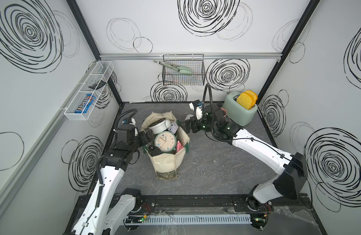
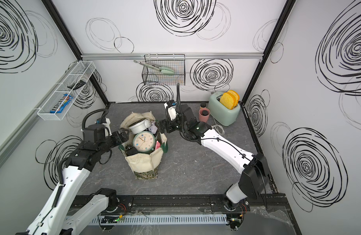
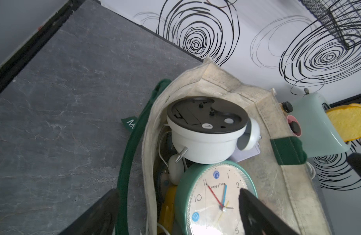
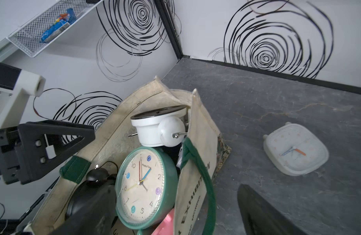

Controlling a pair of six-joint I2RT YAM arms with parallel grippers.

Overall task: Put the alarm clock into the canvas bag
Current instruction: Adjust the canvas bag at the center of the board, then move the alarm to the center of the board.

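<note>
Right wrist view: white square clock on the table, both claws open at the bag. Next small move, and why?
Probably lift the right claw clear of the canvas bag and swing it toward the white square clock. That clock lies flat on the table outside the bag, while the claw is open, empty and astride the bag's wall.

Looked like a robotics lab cell: swirl-printed panel walls [image 1: 155,40], black frame posts [image 1: 83,28], slate counter [image 1: 216,168], rail-mounted arms [image 1: 261,150].
</note>
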